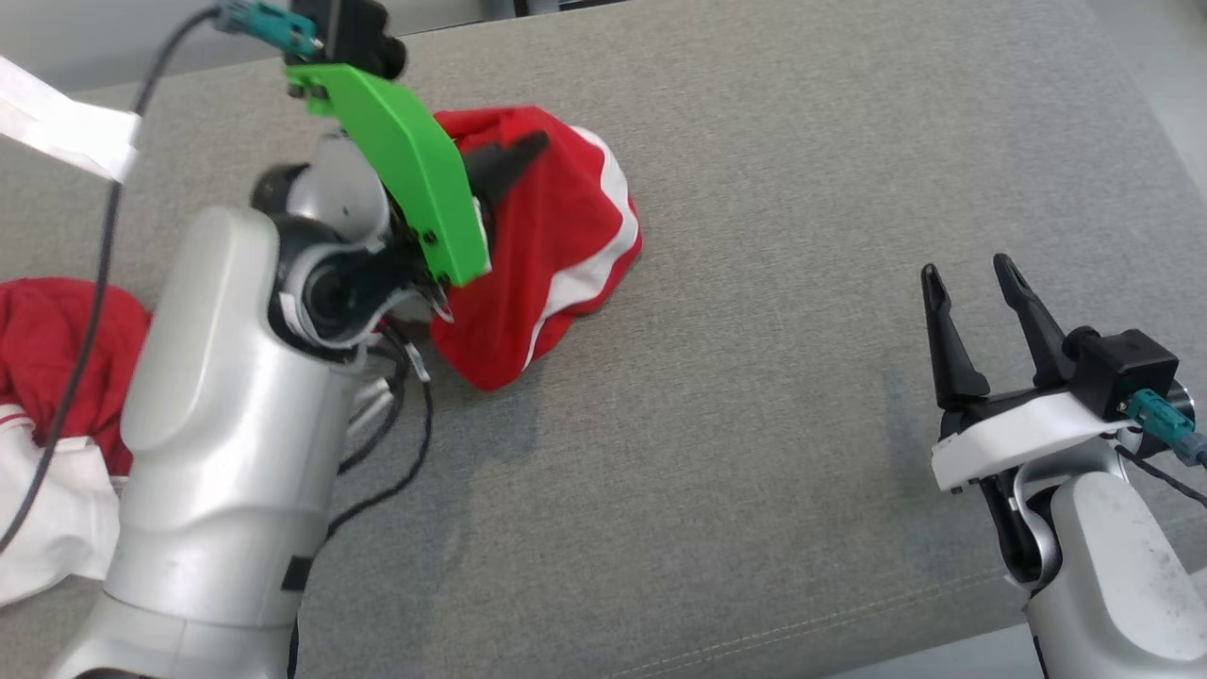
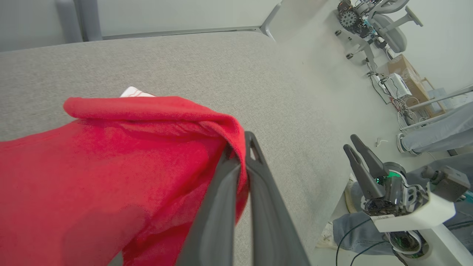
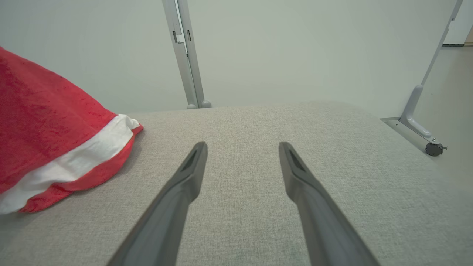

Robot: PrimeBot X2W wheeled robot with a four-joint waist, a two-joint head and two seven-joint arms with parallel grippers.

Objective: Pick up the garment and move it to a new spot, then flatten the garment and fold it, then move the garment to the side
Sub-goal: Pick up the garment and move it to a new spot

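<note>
Left gripper (image 2: pixel 241 145), sitting under a bright green plastic bracket (image 1: pixel 405 160), is pinching its two long dark fingers tight on a fold of the red fabric garment with a white stripe (image 1: pixel 566 236). The garment is draping down from the grip with its lower edge resting on the grey woven cushion surface (image 1: pixel 754 424), left of the middle. Right gripper (image 1: pixel 971 273) is hovering well apart over the near right of that surface, fingers spread and grasping nothing, while another red and white cloth (image 1: pixel 47 396) is lying at the left edge.
</note>
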